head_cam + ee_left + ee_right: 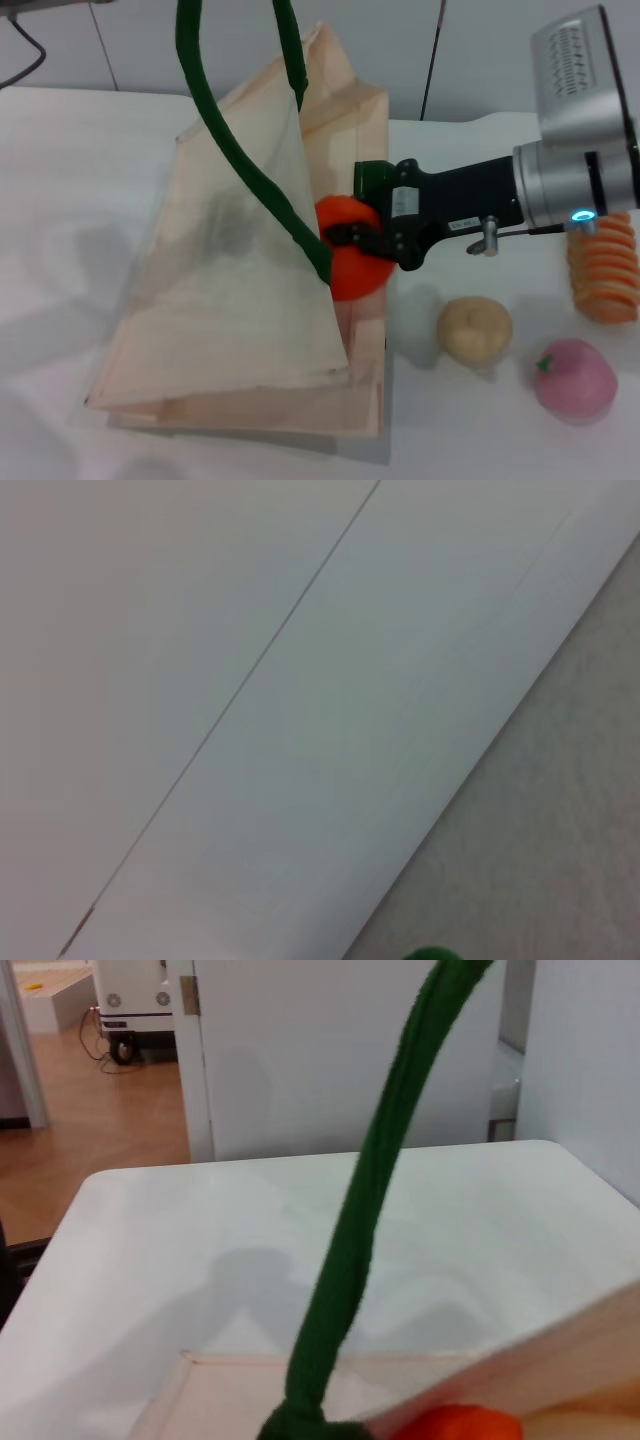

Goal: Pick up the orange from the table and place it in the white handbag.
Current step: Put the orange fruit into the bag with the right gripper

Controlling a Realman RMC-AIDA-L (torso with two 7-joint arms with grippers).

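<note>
The white handbag stands open on the table, its dark green handles pulled up out of the top of the head view. My right gripper is shut on the orange and holds it at the bag's open right side, beside a green handle. In the right wrist view a handle crosses in front, with the bag's edge and a bit of the orange below. My left gripper is out of view; its wrist view shows a pale wall panel, a grey surface and a bit of green at the bottom edge.
On the table to the right of the bag lie a white round item, a tan round fruit, a pink round fruit and a striped orange-and-cream ridged item under my right arm.
</note>
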